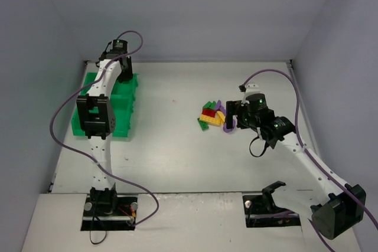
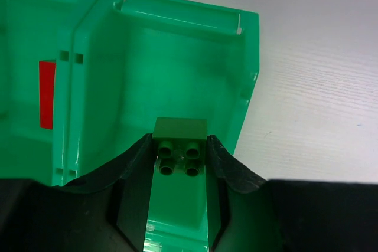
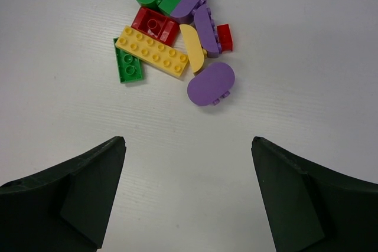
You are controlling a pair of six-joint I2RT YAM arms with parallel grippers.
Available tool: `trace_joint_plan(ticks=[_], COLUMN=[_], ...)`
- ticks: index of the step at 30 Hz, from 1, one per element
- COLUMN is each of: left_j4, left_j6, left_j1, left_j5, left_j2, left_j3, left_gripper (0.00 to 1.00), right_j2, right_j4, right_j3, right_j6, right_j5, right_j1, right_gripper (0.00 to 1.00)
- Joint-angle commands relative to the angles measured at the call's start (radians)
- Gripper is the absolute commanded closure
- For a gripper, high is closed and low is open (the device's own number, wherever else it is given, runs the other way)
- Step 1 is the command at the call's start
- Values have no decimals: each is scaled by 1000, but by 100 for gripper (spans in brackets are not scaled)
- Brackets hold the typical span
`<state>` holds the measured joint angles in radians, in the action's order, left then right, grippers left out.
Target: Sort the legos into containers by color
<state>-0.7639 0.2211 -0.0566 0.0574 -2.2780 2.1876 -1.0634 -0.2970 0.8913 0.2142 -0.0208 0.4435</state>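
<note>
Tray (image 1: 125,107): at 9 o'clock in the top view; its walls keep the colours apart, and a red piece (image 2: 46,94) lies in one compartment.
Left gripper (image 2: 180,149): clenched on a green brick (image 2: 180,129) above the neighbouring compartment, probably to release it.
Right gripper (image 3: 188,146): spread wide and holding nothing, facing its next pick.
Legos (image 3: 171,45): unsorted heap at its 12 o'clock.

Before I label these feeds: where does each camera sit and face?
Top external: above, behind the bases, looking down at green tray and lego pile; both arms show.
Left wrist: looks down into the tray; its jaws grip a green brick.
Right wrist: looks down at the pile; its open jaws show.
Shared: top and right wrist see the pile.
</note>
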Motion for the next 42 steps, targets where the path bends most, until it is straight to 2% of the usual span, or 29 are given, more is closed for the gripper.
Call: trace_joint_plan(ticks=[1,3,4,8,13,20,23,24,28,30,33,37,42], left_j4=[15,15,17,26,29,17,23,29,118,190,228,152,150], left_j6=[29,38,40,46,47,66,52,38,69,84,60,46,76], left_j1=[4,8,9,9,9,-32,-132,-200,-353,-415,-485,-580,-663], left_j5=[28,30,29,27,24,-54,-82,-79,-126,-149,-197,-194,-159], left_j2=[95,94,94,107,138,286,369,386,454,454,393,306,255], left_j3=[20,8,5,-23,-40,-51,-116,-143,-274,-333,-333,-266,-287], left_gripper=[88,80,71,52,36,33,33,33,33,33,33,33,33], right_j2=[-10,-17,-20,-27,-26,-12,-9,-4,5,11,22,40,51], right_j4=[27,27,27,32,32,32,32,32,32,32,32,27,27], right_j3=[21,17,15,-2,1,18,24,26,28,24,20,15,6], right_j6=[-7,-9,-10,-9,-10,7,25,28,45,54,62,71,80], right_j5=[-11,-10,-8,-5,2,12,12,12,12,12,45,48,50], right_j1=[-11,-12,-12,-14,-15,-14,-14,-15,-14,-15,-17,-15,-15], right_gripper=[15,15,15,15,16,25,30,31,39,42,42,41,41])
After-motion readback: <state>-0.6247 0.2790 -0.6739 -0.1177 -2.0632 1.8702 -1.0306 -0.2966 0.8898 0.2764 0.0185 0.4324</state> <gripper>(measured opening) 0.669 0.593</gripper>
